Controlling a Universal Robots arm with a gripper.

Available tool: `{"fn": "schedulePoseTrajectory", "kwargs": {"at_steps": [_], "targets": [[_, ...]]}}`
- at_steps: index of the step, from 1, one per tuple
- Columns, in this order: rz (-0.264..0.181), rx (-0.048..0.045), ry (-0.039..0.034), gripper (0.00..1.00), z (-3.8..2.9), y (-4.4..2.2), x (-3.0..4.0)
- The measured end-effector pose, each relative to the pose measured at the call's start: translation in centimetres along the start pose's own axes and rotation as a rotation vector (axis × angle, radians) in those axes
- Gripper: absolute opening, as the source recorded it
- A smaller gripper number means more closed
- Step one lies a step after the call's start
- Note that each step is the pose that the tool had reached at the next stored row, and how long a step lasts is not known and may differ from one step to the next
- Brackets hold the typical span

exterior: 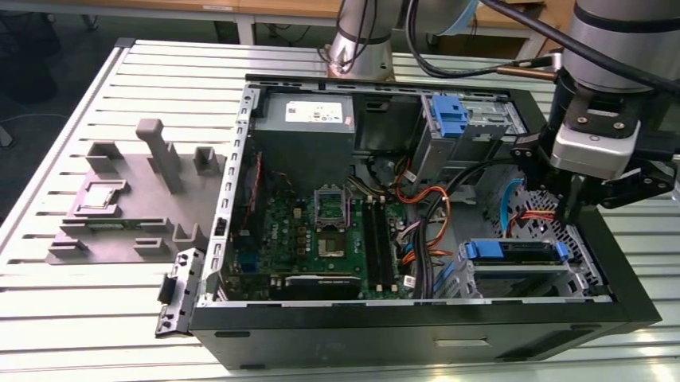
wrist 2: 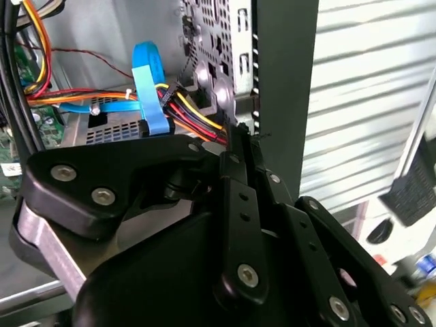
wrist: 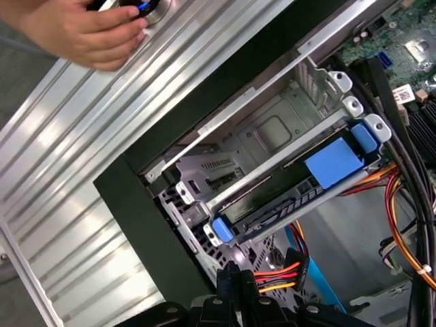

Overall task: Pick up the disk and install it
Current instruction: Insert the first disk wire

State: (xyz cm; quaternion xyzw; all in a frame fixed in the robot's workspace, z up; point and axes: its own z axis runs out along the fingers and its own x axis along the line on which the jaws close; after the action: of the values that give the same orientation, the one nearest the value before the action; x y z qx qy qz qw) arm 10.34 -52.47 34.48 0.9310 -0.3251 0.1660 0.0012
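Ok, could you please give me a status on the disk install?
End effector shut, empty, by case wall. Disk sitting in drive cage, not held. Power cables close by; person's hand outside case.

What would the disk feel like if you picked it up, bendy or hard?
Probably hard: the disk looks like a flat metal slab in a blue plastic frame, so it shouldn't bend. Being metal, it is likely heavy for its size. It stands on edge in the cage, so a push would probably slide it, not tip it.
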Motion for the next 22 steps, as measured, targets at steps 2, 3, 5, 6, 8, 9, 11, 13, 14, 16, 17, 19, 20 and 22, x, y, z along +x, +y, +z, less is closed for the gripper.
{"fn": "schedulePoseTrajectory", "kwargs": {"at_steps": [2,3,5,6,8,9,11,13,14,16,17,19,20,22], "targets": [[0.026,-0.0083,0.0027,0.17,0.00,0.02,-0.02],[0.034,-0.0090,0.0022,0.17,-0.05,0.08,-0.09],[0.040,-0.0073,0.0001,0.17,-0.13,0.23,-0.26],[0.040,-0.0071,-0.0003,0.17,-0.14,0.26,-0.30],[0.040,-0.0072,-0.0002,0.17,-0.18,0.33,-0.38],[0.040,-0.0071,-0.0002,0.17,-0.19,0.35,-0.40],[0.040,-0.0071,-0.0003,0.17,-0.19,0.35,-0.40],[0.040,-0.0071,-0.0003,0.17,-0.19,0.36,-0.40],[0.040,-0.0072,-0.0002,0.17,-0.20,0.36,-0.40],[0.040,-0.0072,-0.0002,0.17,-0.20,0.36,-0.40],[0.040,-0.0072,-0.0002,0.17,-0.20,0.36,-0.40],[0.040,-0.0072,-0.0002,0.17,-0.20,0.36,-0.41],[0.040,-0.0072,-0.0002,0.17,-0.20,0.36,-0.41],[0.040,-0.0072,-0.0002,0.17,-0.20,0.36,-0.41]]}}
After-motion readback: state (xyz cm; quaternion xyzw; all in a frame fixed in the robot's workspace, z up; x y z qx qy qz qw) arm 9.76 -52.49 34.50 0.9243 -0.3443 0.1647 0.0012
